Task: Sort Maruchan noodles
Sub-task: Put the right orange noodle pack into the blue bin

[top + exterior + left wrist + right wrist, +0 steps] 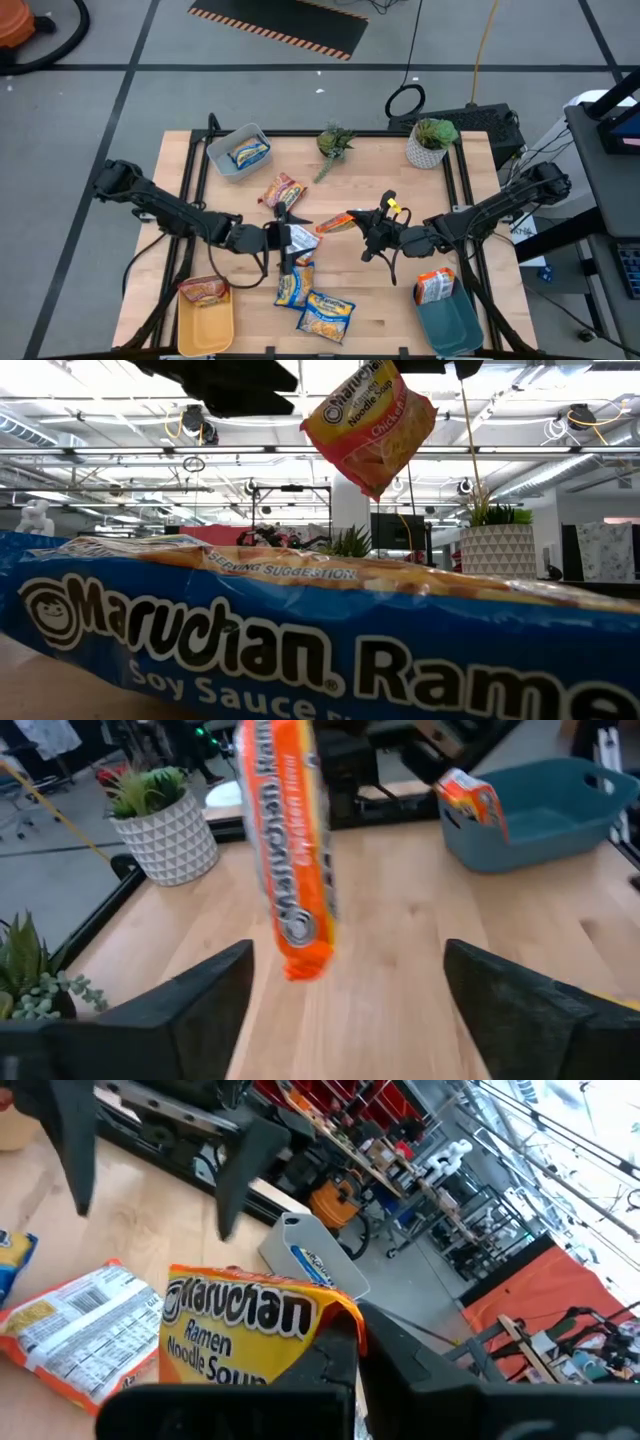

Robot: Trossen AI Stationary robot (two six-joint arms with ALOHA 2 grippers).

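An orange Maruchan packet [335, 221] hangs in the air over the table's middle, held by my right gripper [360, 224], which is shut on it. In the low view the same packet [370, 422] hangs tilted, well above the table. My left gripper [287, 238] is open just left of it, over a white-and-red packet [303, 240]. In the left wrist view its fingers [205, 995] stand wide apart and the orange packet [292, 850] hangs beyond them. A red packet [282, 190] and two blue packets [293, 285] [326, 313] lie flat on the table. My right gripper pinches the orange packet by a corner of its edge [338, 1312] between its two fingers [325, 1365]. The fingers come about level from the table's right. The packet is lifted clear and hangs tilted from the fingers toward the left gripper.
The grey bin [222, 158] at the far left holds a blue packet, the yellow bin [205, 328] at the near left a red-and-yellow one, the teal bin [452, 325] at the near right an orange one [434, 286]. Two plants [334, 143] [430, 140] stand at the far edge.
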